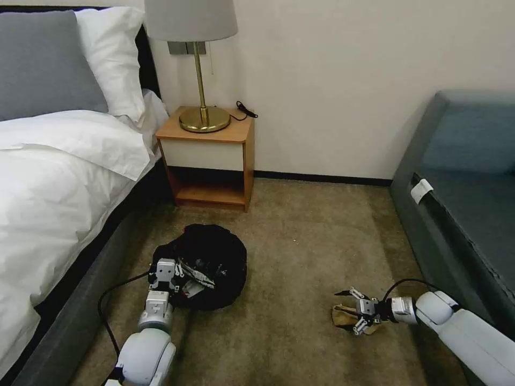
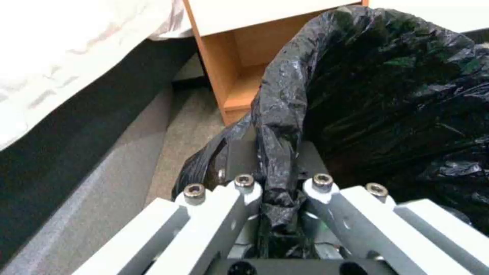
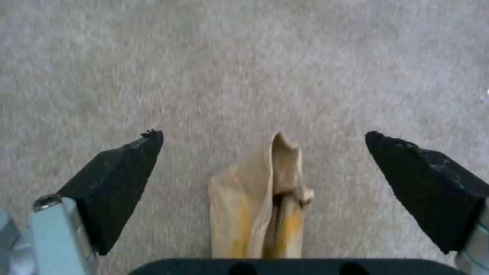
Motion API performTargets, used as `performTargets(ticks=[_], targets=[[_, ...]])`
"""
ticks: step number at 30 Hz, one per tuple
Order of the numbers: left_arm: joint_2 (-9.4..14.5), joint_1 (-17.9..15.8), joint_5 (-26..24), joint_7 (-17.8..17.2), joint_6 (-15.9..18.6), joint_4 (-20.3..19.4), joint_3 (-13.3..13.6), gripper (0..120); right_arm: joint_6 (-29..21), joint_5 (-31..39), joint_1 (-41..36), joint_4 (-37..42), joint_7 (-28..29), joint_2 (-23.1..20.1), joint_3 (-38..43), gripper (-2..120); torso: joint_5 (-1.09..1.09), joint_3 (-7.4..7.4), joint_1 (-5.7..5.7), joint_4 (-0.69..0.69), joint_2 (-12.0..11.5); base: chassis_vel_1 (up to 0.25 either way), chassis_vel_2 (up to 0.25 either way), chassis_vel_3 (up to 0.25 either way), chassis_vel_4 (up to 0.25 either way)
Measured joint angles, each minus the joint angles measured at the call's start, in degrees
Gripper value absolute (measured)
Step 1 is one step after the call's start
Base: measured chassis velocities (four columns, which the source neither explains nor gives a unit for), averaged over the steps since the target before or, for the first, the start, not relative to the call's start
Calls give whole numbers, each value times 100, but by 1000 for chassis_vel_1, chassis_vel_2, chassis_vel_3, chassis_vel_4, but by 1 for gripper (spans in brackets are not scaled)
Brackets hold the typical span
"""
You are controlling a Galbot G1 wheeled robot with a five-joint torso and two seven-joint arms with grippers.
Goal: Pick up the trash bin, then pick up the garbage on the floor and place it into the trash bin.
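Observation:
The trash bin (image 1: 214,262), wrapped in its crinkled black bag (image 2: 387,95), hangs tilted above the carpet by the bed. My left gripper (image 1: 185,276) is shut on the bin's near rim, pinching the black bag between its fingers (image 2: 244,183). A red-white wrapper (image 1: 196,276) lies inside the bin. A crumpled tan paper (image 1: 343,316) lies on the carpet at the right. My right gripper (image 1: 351,311) is open around it, low over the floor. In the right wrist view the tan paper (image 3: 265,202) stands between the two black fingertips (image 3: 122,179), apart from both.
A bed (image 1: 59,177) with white sheets runs along the left. A wooden nightstand (image 1: 209,161) with a brass lamp (image 1: 201,64) stands against the wall behind the bin. A grey-blue sofa (image 1: 466,198) borders the right. Open carpet (image 1: 300,241) lies between them.

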Motion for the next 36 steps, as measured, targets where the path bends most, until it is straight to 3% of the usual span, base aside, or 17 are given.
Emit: performTargets(ticks=[11, 31, 36], targets=[[-7, 71, 9, 2, -21, -16, -15, 4, 116, -301, 140, -640, 43, 222, 138, 100, 0, 0, 0, 0, 0, 0, 0, 0, 0], [44, 210, 16, 5, -52, -182, -44, 4, 223, -726, 205, -1129, -98, 338, 506, 98, 0, 0, 0, 0, 0, 0, 0, 0, 0], [53, 256, 23, 0, -44, -261, -52, 4, 251, -924, 292, -1293, -243, 357, 658, 77, 0, 0, 0, 0, 0, 0, 0, 0, 0]])
